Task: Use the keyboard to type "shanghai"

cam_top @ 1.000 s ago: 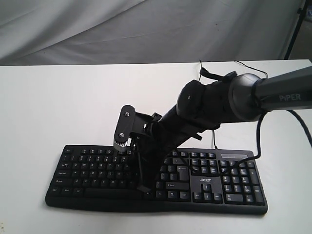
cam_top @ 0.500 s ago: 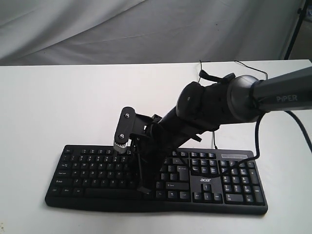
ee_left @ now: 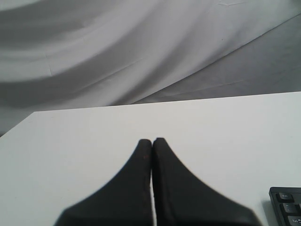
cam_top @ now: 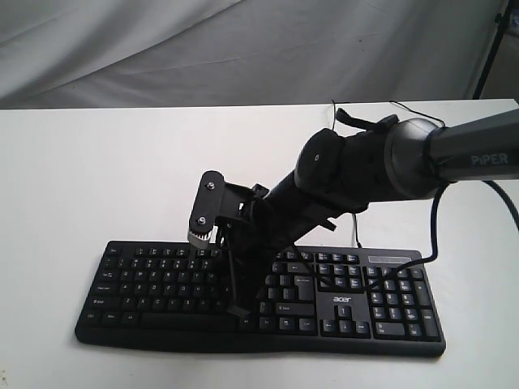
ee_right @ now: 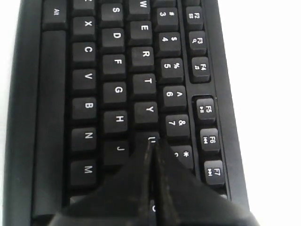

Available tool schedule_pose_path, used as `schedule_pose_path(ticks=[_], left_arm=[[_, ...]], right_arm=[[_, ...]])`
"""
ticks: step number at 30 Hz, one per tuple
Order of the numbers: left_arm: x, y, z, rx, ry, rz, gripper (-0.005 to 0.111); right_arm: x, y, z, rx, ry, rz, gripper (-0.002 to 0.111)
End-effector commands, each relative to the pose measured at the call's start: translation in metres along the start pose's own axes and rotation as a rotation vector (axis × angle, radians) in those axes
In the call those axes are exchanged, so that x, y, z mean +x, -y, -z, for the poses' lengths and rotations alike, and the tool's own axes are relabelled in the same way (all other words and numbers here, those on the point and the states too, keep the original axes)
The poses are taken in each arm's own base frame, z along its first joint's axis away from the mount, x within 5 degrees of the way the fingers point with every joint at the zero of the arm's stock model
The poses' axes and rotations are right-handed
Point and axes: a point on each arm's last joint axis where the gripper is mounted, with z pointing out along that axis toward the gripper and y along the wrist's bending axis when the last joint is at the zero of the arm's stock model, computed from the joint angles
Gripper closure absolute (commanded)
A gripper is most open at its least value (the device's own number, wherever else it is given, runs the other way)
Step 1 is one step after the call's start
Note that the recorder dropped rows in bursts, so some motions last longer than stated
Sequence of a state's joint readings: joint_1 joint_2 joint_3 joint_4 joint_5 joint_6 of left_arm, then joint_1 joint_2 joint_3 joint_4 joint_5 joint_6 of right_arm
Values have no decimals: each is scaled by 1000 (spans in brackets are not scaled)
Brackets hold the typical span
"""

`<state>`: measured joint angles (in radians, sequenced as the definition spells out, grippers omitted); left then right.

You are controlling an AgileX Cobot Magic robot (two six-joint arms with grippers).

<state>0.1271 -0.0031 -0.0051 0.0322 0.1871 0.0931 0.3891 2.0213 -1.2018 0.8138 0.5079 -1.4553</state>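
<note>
Right gripper (ee_right: 151,143), closed and empty, points at U key (ee_right: 143,137) on the keyboard (cam_top: 389,301), wide table (cam_top: 97,162) around.

Bright, soft, even light washes the table (cam_top: 97,162) almost pure white. A faint shadow sits along the keyboard (cam_top: 162,284) front edge. Both wrist views blur the near fingers (ee_left: 136,193); the right one's key legends read sharp.

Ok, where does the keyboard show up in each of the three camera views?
Exterior: the keyboard lies across the lower part of the picture.
Left wrist: only one corner of it shows, at the picture's edge.
Right wrist: it fills most of the picture, with the letter keys readable.
Shared landmark: the white table under it.
</note>
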Motion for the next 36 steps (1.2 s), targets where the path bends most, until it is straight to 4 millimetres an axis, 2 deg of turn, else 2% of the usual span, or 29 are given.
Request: schedule_pose_path(ticks=[1,10,16,24,28,32,36], left_arm=[[1,0,-1,5,-4,3,106],[1,0,-1,5,-4,3,106],[1,0,-1,5,-4,3,106],[1,0,-1,5,-4,3,106],[1,0,-1,5,-4,3,106],[1,0,-1,5,-4,3,106],[1,0,-1,5,-4,3,106]], right_arm=[[0,2,4,3,5,1,108],[-1,1,5,3,12,-2,108],[-10,1,27,23,27,1,108],[-28,-5,76,55,77,2,108],[-42,-9,108,118,152,-26,108],[-57,-16,151,200,253,-60,108],[-71,-32,213,329,403,-45,108]])
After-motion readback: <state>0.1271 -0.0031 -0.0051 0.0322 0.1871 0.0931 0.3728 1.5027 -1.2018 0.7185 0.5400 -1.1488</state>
